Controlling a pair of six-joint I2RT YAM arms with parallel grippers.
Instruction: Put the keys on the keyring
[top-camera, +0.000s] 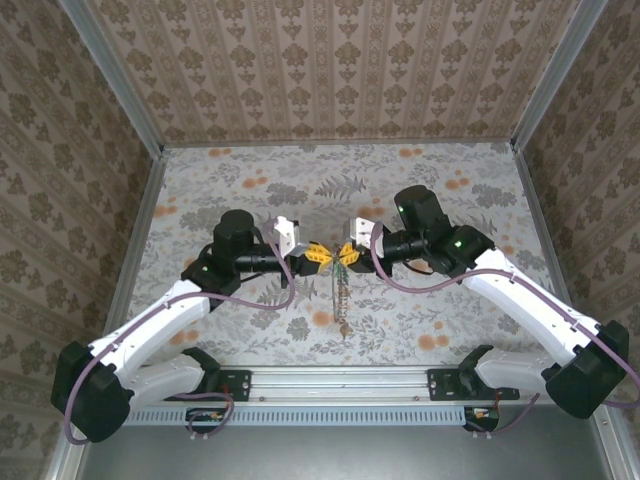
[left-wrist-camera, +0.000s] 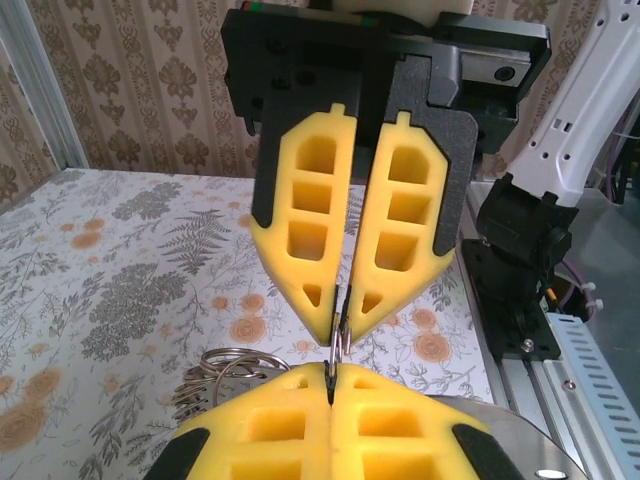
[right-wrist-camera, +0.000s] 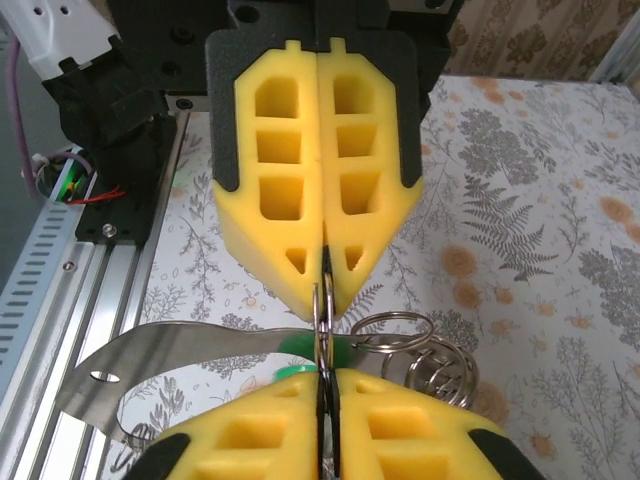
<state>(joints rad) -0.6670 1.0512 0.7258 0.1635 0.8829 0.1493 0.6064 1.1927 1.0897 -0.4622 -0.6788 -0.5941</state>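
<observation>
Both grippers meet tip to tip above the middle of the table. The keyring is a thin metal hoop seen edge-on, spanning the small gap between the two pairs of yellow fingers. My left gripper is shut on one side of it, and my right gripper is slightly open around the other. In the top view the left gripper and the right gripper almost touch. A key with a green head and a flat metal blade sits right at the right gripper's tips. A string of small parts hangs down from the grippers.
A bunch of silver split rings hangs beside the held hoop, also in the left wrist view. The floral table is walled by patterned panels. An aluminium rail with the arm bases runs along the near edge.
</observation>
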